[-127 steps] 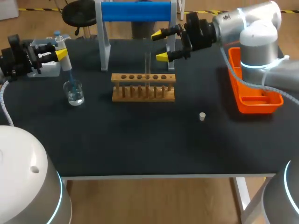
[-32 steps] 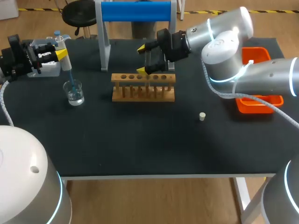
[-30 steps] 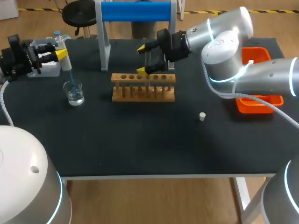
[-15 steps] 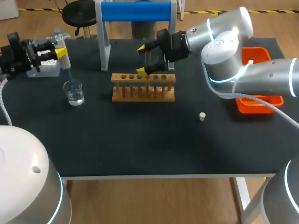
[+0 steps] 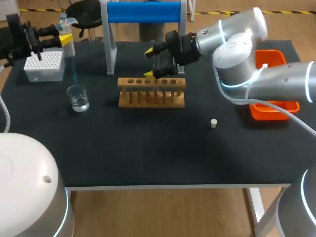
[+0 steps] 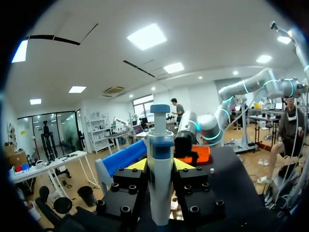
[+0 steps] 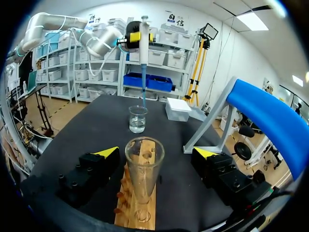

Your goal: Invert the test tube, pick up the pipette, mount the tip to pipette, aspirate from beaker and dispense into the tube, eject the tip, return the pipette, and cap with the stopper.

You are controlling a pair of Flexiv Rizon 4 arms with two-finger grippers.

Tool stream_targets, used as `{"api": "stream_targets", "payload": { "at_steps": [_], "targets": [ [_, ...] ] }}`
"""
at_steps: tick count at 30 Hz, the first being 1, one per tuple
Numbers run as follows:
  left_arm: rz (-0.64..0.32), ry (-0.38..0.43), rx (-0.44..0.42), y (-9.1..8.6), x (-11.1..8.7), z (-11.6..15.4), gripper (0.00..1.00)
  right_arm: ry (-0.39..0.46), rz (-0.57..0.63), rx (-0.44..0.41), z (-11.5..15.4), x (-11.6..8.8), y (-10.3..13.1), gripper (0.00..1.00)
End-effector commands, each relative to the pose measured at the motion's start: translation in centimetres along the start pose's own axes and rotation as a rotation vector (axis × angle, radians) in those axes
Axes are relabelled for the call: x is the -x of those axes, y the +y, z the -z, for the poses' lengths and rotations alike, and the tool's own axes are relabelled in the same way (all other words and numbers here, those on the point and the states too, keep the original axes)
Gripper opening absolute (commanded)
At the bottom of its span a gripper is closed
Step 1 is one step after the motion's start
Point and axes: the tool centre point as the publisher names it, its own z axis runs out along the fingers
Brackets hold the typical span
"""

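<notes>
My left gripper [image 5: 58,37] is shut on the white pipette [image 5: 68,43] and holds it upright at the far left. Its blue tip [image 5: 74,74] hangs over the glass beaker [image 5: 79,97], ending about at the rim. In the left wrist view the pipette [image 6: 160,183] stands between the fingers of that gripper [image 6: 160,166]. My right gripper [image 5: 154,62] is open at the wooden rack [image 5: 151,92], its fingers on either side of the upright test tube [image 7: 144,179] without touching it. The small stopper [image 5: 213,123] lies on the table, right of the rack.
A white tip box [image 5: 44,65] sits behind the beaker at the far left. A blue-topped stand [image 5: 143,12] rises behind the rack. An orange tray [image 5: 274,106] lies at the right, partly under my right arm.
My left arm has lifted the pipette straight up, drawing its blue tip up from inside the beaker to about its rim. The right arm has moved down around the test tube.
</notes>
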Motion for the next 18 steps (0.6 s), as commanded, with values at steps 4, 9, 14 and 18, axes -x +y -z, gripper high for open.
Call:
{"api": "stream_targets", "payload": {
  "at_steps": [4,9,14,18],
  "targets": [
    [0.007,-0.004,0.031,-4.7,-1.3,-1.5,0.00,0.002,0.000,-0.001,0.0,0.1,0.0,1.00],
    [0.058,0.000,0.034,-7.7,-1.8,-3.1,0.00,0.002,0.000,-0.001,0.0,0.1,0.0,1.00],
    [0.083,0.015,0.020,-10.8,-2.6,-5.4,0.00,0.002,0.000,-0.001,0.0,0.1,0.0,1.00],
    [0.091,0.045,0.003,-13.1,-3.1,-7.8,0.00,0.002,0.000,-0.001,0.0,0.1,0.0,1.00]
  ]
}}
